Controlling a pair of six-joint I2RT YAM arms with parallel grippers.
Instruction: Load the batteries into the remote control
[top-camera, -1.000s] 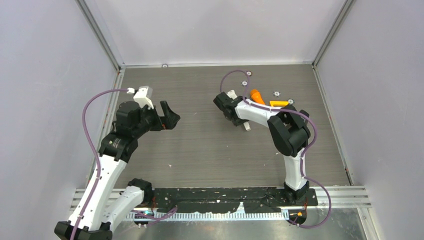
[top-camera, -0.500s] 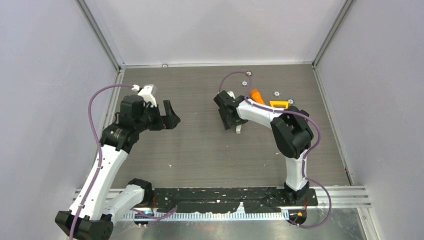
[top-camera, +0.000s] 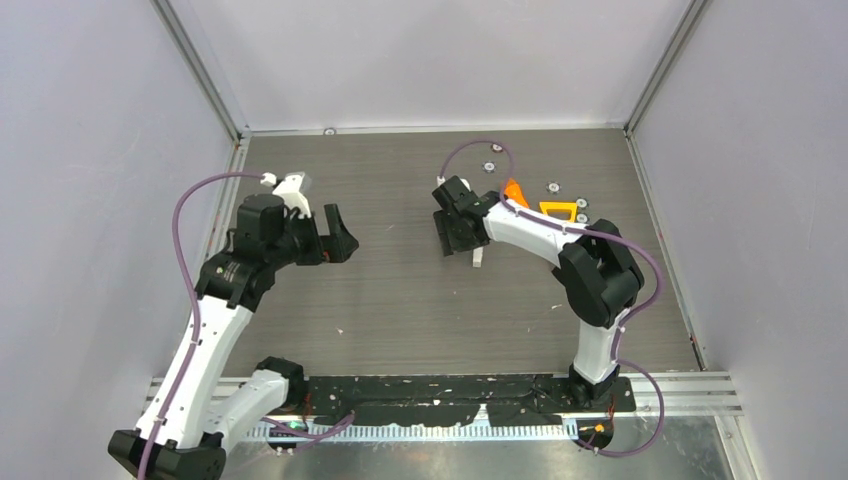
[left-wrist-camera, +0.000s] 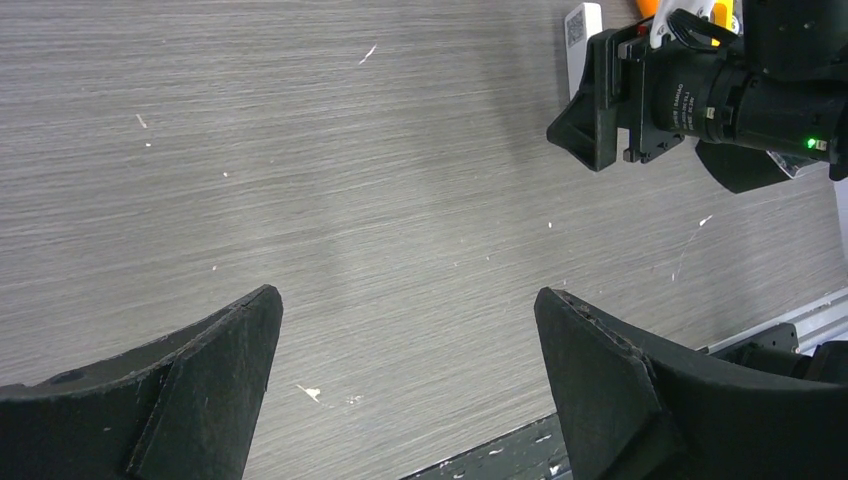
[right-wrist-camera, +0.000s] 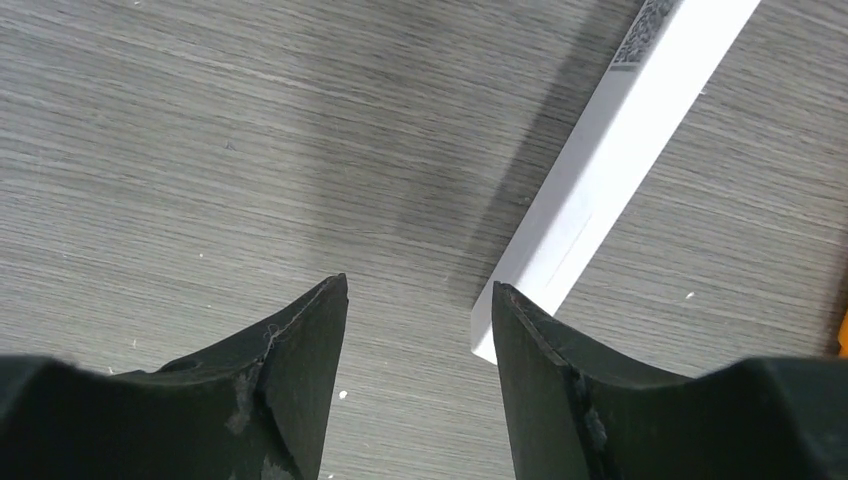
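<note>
The remote control (right-wrist-camera: 610, 150) is a slim white bar lying back up on the table, with a small printed label near its far end. Its near end sits just beside the right fingertip (right-wrist-camera: 520, 320) of my right gripper (right-wrist-camera: 420, 295), which is open and empty and not around it. In the top view only the remote's tip (top-camera: 478, 260) shows under my right gripper (top-camera: 456, 245). My left gripper (top-camera: 345, 232) is open and empty over bare table at the left, and its wrist view (left-wrist-camera: 408, 295) shows the remote (left-wrist-camera: 583, 28) far off. No batteries are in view.
An orange flashlight (top-camera: 514, 190) and a yellow piece (top-camera: 558, 209) lie behind the right arm. Small silver discs (top-camera: 490, 167) dot the back of the table. Walls close in the table on three sides. A black rail (top-camera: 450, 385) runs along the near edge.
My right gripper has swung left and turned, and the remote's visible end has shifted left with it. My left gripper has barely shifted.
</note>
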